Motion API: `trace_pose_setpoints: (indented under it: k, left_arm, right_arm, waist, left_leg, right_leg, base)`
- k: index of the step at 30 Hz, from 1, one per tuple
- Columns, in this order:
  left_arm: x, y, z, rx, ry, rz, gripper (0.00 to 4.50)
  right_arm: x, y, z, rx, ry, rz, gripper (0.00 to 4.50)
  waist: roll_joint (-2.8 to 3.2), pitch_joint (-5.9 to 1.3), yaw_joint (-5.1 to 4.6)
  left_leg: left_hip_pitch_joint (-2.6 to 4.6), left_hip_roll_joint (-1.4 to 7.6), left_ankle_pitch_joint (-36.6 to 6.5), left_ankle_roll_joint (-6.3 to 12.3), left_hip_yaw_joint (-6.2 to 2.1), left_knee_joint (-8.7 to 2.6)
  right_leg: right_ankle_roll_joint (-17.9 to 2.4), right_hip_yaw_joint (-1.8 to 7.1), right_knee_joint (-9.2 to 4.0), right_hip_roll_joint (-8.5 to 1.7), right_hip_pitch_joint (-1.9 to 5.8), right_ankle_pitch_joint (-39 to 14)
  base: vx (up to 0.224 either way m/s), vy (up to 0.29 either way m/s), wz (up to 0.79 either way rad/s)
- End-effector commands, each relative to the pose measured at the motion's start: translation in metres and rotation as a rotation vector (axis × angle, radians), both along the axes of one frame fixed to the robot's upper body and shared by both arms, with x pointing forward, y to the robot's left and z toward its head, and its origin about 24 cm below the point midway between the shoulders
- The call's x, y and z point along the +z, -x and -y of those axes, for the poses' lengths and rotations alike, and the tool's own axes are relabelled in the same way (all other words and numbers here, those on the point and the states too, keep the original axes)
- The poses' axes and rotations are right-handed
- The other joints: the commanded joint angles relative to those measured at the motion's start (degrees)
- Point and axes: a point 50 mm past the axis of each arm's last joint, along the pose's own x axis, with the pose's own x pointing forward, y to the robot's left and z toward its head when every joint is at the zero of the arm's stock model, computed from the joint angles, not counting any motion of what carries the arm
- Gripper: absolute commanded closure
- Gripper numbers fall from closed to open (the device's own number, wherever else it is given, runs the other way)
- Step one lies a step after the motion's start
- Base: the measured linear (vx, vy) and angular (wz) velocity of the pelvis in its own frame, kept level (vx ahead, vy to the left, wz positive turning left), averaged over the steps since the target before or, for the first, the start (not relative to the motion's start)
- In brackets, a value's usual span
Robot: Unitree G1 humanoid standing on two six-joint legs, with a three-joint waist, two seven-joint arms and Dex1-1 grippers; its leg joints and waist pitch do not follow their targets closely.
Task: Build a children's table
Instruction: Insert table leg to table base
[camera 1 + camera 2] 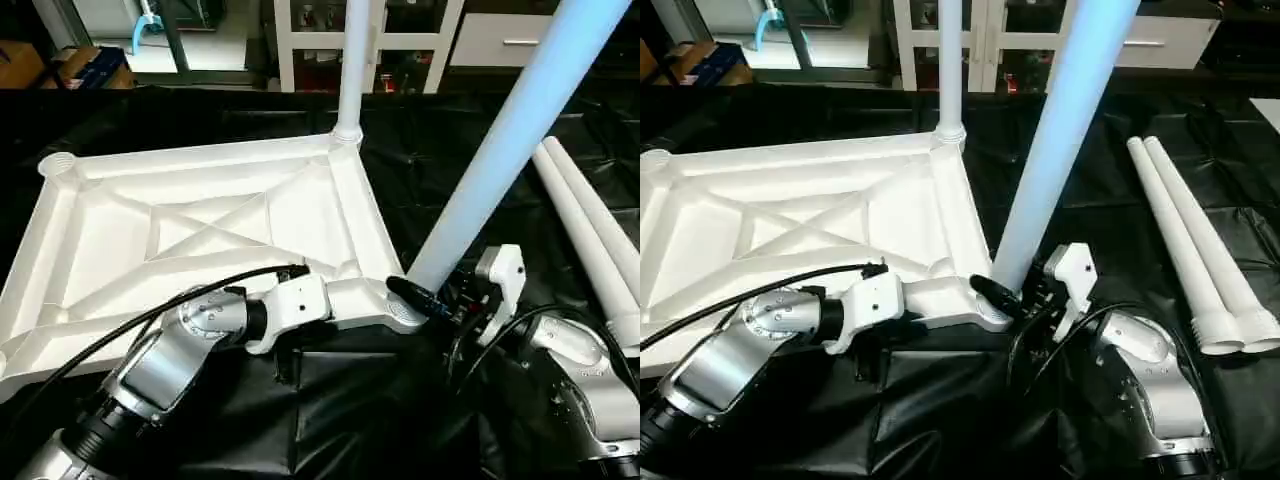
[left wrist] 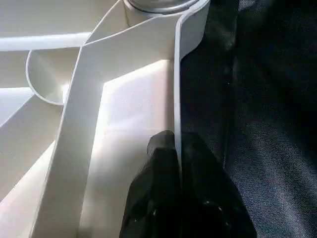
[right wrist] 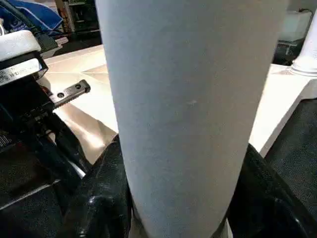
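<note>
Both forearms reach in low from the near side. The left tool (image 1: 400, 292) is clenched on the rim of the top (image 1: 190, 235) at its near right corner, one finger (image 2: 153, 193) on each side of the wall. The right tool (image 1: 1025, 290) grips the leg (image 1: 1050, 150) at its base, right beside that corner. The leg rises steeply, leaning away and rightward. The top lies ribs-up on the black-covered desk (image 1: 330, 420), toward its left. Another leg (image 1: 350, 65) stands upright in the far right socket. Two legs (image 1: 1190, 250) lie side by side toward the desk's right edge, pointing away.

Smooth white plastic tabletop (image 1: 200, 230), crinkled black sheeting (image 1: 380, 400)
</note>
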Motion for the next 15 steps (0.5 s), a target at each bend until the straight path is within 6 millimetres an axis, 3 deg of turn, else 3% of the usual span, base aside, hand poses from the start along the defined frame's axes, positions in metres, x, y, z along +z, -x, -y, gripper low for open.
trace_pose_setpoints:
  k: [1, 11, 12, 14, 15]
  left_arm:
    - [-0.008, -0.003, -0.005, 0.047, -0.023, -0.007, 4.5]
    - [-0.008, -0.003, -0.005, 0.051, -0.024, -0.004, 4.5]
    - [-0.008, -0.004, -0.005, 0.051, -0.024, -0.004, 4.5]
    - [-0.008, -0.004, -0.005, 0.051, -0.024, -0.003, 4.5]
    - [-0.008, -0.004, -0.005, 0.051, -0.025, -0.003, 4.5]
  right_arm:
    - [-0.062, 0.023, -0.001, 0.003, 0.096, -0.319, 2.61]
    - [-0.039, 0.015, -0.003, 0.016, 0.026, -0.228, 2.61]
    - [-0.036, 0.014, -0.003, 0.022, 0.021, -0.224, 2.26]
    - [-0.033, 0.013, -0.003, 0.025, 0.021, -0.211, 2.26]
    - [-0.032, 0.013, -0.003, 0.021, 0.026, -0.202, 2.02]
  waist:
    - [-0.12, -0.18, -0.25]
    - [-0.2, -0.12, -0.27]
    - [-0.13, -0.13, -0.25]
    - [-0.18, -0.16, -0.19]
    - [-0.15, -0.24, -0.16]
  left_leg:
    - [1.43, 3.98, -39.2, -1.87, -3.16, -5.1]
    - [1.44, 3.96, -38.7, -1.7, -3.19, -5.05]
    - [1.45, 3.98, -38.6, -1.71, -3.19, -5.08]
    - [1.4, 3.99, -37.3, -1.44, -3.01, -5.01]
    - [1.29, 4.03, -36.5, -1.38, -2.96, -5.0]
  right_leg:
    - [-3.8, 2.13, -5.25, -3.37, -0.78, -39.9]
    - [-3.6, 2.15, -5.27, -3.49, -0.71, -40.8]
    - [-3.7, 2.18, -5.23, -3.46, -0.68, -40.4]
    - [-4.3, 2.39, -5.07, -3.51, -0.65, -39.0]
    - [-4.7, 2.42, -4.93, -3.54, -0.5, -38.2]
  base:
    - [0.0, 0.0, 0.0]
    - [0.0, 0.0, 0.0]
    - [0.0, 0.0, 0.0]
    - [0.0, 0.0, 0.0]
    - [0.0, 0.0, 0.0]
